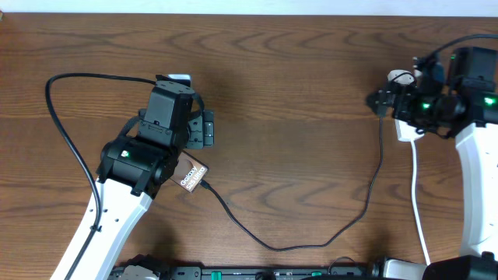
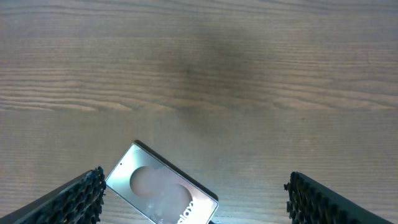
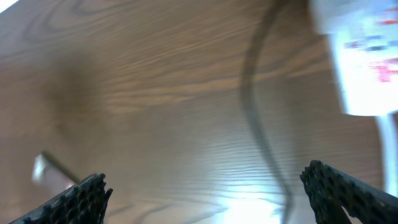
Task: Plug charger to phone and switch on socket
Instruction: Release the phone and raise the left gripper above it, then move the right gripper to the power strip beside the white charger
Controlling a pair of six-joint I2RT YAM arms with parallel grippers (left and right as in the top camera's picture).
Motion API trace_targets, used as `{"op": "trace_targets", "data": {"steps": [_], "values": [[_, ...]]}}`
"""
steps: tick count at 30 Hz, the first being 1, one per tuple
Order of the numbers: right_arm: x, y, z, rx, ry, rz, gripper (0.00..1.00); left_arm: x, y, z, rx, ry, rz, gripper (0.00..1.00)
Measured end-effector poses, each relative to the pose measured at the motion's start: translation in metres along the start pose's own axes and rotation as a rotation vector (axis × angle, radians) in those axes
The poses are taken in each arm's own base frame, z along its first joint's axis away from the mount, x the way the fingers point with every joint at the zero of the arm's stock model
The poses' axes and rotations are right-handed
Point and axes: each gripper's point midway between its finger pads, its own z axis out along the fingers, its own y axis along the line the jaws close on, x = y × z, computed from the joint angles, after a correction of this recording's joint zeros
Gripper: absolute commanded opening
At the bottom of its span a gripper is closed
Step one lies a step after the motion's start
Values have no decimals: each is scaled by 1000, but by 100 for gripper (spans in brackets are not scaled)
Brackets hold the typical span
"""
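**A:** Why does the left claw (image 2: pixel 195 179) hang there with nothing in it?

**B:** Its jaws stand wide apart, released. The phone (image 2: pixel 158 186) lies flat and skewed on the table (image 2: pixel 199 74) between the fingers (image 2: pixel 78 199), closer to one than the other and touching neither. My guess is that it's let go because the charger (image 1: pixel 380 152) tip already meets the phone's edge just under the claw. I can't tell if it's fully seated.

**A:** And the right claw (image 3: pixel 205 180)?

**B:** Released too, gripping nothing. Its view is blurred. The socket (image 3: pixel 364 56) sits ahead of it and off to one side, beyond the finger there, apart from both. The charger runs across the table in the gap between the fingers.

**A:** Why hover there?

**B:** Judging by the task, the switch is what's left. The claw is near the socket but not over it, so it would need to slide across and come down on a red-marked switch.

**A:** Is the switch on?

**B:** It's too blurred to say.
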Motion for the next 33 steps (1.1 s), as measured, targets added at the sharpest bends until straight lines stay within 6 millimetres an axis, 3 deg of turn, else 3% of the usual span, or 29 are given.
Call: {"op": "trace_targets", "data": {"steps": [7, 15, 20, 23, 28, 33], "values": [[-6, -52, -10, 215, -35, 44, 99, 5, 1, 0, -5, 19, 4, 92], [-35, -89, -26, 439, -161, 18, 99, 8, 2, 0, -9, 33, 7, 92], [-39, -110, -31, 491, -164, 18, 99, 9, 2, 0, -9, 35, 8, 92], [-36, -124, -20, 461, -124, 39, 99, 9, 2, 0, -9, 35, 8, 91], [-22, -145, 19, 324, 0, 83, 99, 9, 2, 0, -9, 35, 8, 92], [2, -144, 52, 131, 132, 83, 99, 9, 2, 0, -9, 35, 8, 92]]}}
